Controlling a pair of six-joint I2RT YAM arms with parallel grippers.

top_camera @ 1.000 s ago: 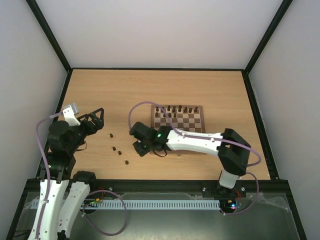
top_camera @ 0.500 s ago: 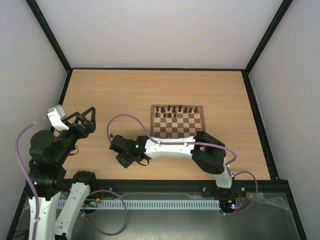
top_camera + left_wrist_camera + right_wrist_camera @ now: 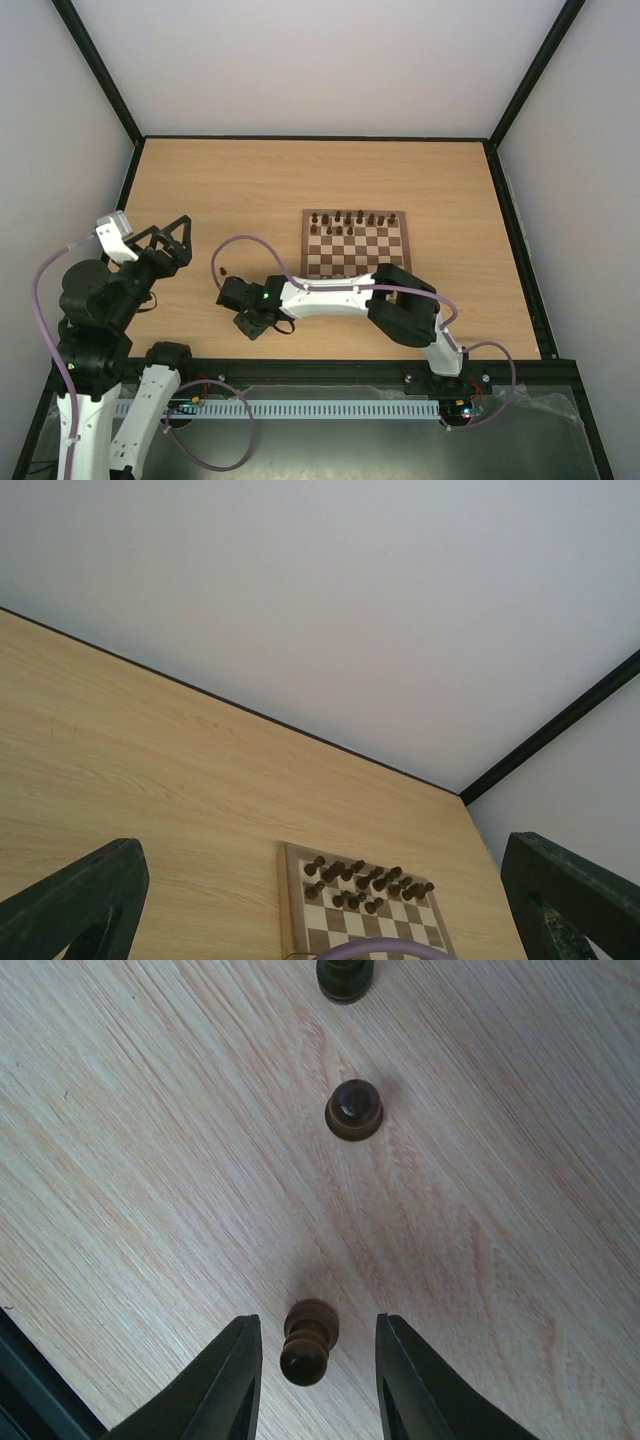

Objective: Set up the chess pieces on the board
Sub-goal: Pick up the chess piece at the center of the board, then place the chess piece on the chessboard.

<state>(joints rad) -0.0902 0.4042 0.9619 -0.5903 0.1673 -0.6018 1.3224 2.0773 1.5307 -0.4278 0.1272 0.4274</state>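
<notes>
Fingers of the right gripper are straddling a dark pawn, a slim gap on either side!
No pinch on it: the pawn sits on the table near its near edge, left of the board, with another loose pawn just beyond. The left gripper hovers by the table's left edge, fingers spread wide. Chess pieces line the board's far rows.

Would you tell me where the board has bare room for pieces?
Bare: the middle rows of the board, between the pieces at its far edge and the right arm over its near edge. Crowded: its far rows.
</notes>
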